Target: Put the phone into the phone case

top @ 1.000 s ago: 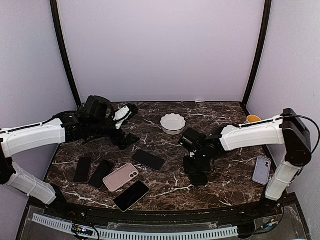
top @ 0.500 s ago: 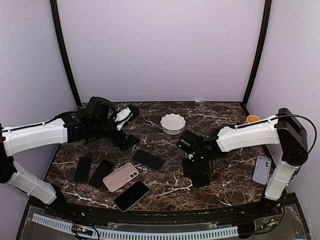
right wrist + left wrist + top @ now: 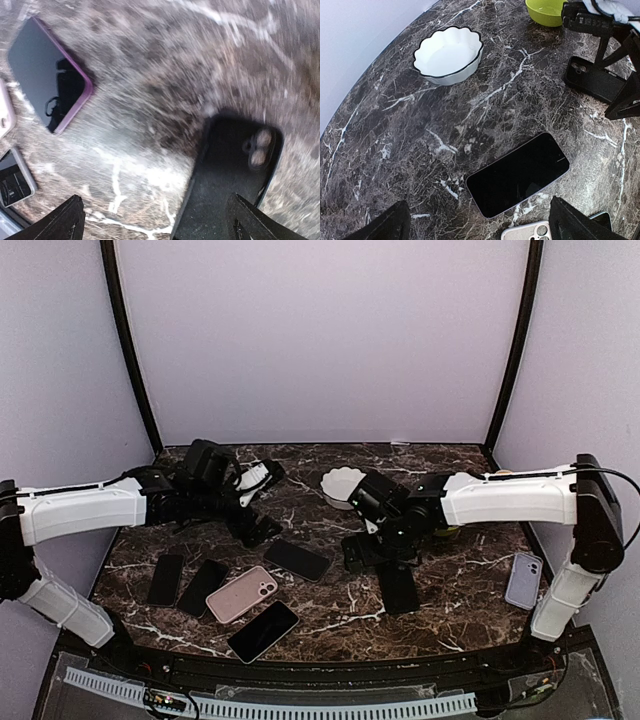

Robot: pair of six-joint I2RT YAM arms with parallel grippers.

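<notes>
Arms [image 3: 75,512] white-shelled, black joints; left hand [image 3: 480,227], right hand [image 3: 160,220] black.

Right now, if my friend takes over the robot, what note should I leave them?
Left end effector: open, empty, above the table's left side.
Right end effector: open, empty, hovering between the dark phone and the black case.
Phone and case lie flat on the table, apart.
Done: black case moved and let go, the phone is not in the case.
Left to do: pick up the phone, fit it into the case.
</notes>
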